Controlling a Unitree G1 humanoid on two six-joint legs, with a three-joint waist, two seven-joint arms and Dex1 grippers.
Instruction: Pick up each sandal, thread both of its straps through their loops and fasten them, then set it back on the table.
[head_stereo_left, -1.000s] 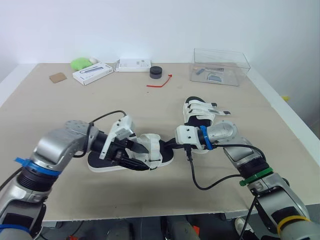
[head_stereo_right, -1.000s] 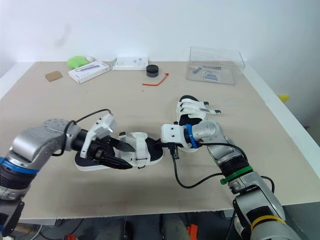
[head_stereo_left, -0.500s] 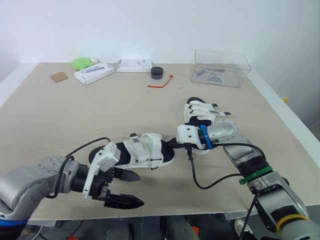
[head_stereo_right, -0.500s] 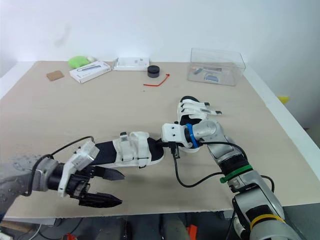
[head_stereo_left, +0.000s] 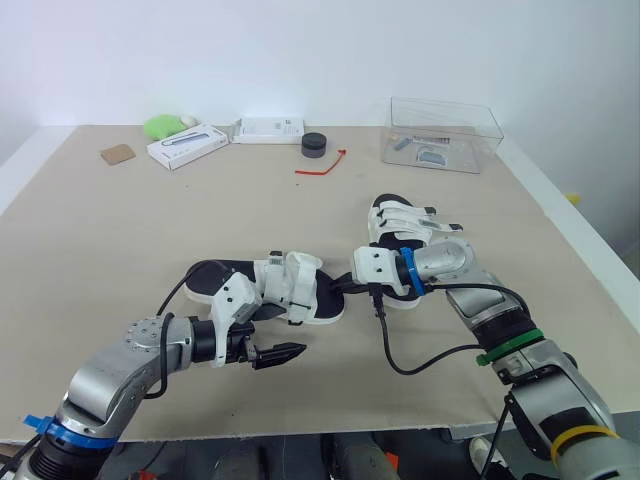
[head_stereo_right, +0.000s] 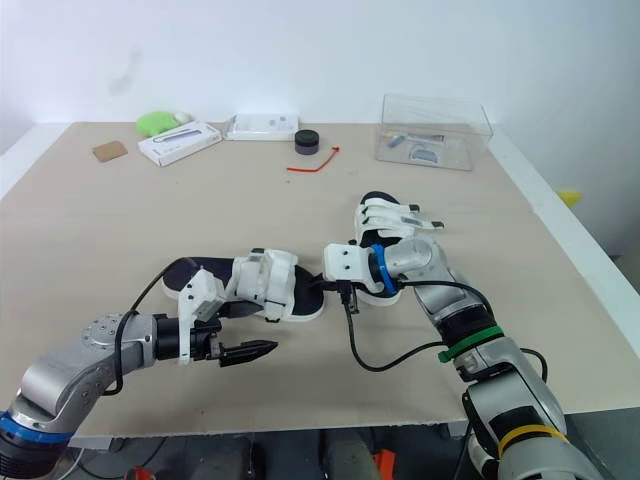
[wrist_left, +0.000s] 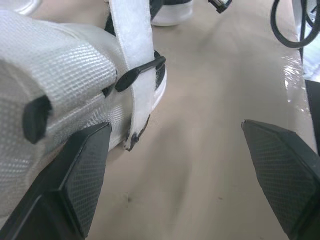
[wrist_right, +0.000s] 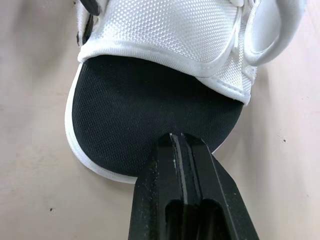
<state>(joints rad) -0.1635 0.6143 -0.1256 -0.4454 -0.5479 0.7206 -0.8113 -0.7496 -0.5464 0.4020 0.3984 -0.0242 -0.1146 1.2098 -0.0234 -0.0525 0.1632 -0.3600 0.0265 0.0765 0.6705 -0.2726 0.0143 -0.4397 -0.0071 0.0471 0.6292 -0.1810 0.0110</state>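
On the tan table (head_stereo_left: 120, 230), your left gripper (head_stereo_left: 288, 352) gaped empty just beside the near sandal (head_stereo_left: 290, 285) lying crosswise; your closed right gripper (wrist_right: 181, 142) met its toe

The right pincer (wrist_right: 181, 140) has its two black fingers (wrist_right: 196, 165) pressed flat together with only a thin seam between them. Their tips lie over the rounded end of a sandal (wrist_right: 145, 112), on the edge of its black footbed. A white sole rim (wrist_right: 73, 141) curves around that footbed. Beyond it, a broad white mesh strap (wrist_right: 165, 30) spans the sandal, and a narrower white strap forms a loop (wrist_right: 272, 40) at one side. The sandal rests on the beige counter (wrist_right: 35, 170), which carries a few small dark specks.
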